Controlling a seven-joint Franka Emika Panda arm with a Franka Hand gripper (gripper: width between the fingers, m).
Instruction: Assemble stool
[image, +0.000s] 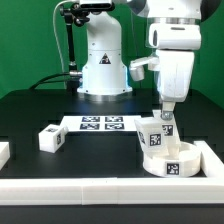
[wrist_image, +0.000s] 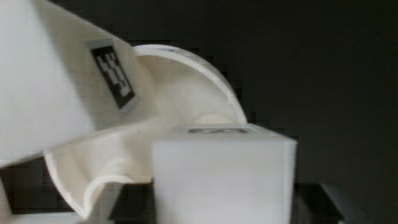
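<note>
white leg (wrist_image: 222, 175) between pincer (image: 164, 117) fingers, close by round seat (image: 178, 166)

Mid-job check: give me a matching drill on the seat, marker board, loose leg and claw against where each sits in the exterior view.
Things:
1. round seat
2. marker board
3. loose leg
4. claw

Places:
A. alone on the black table, exterior view's left
B. flat in front of the robot base
C. in the corner of the white border rails
D. at the tagged leg above the seat

Pairs: 1-C, 2-B, 3-A, 4-D
</note>
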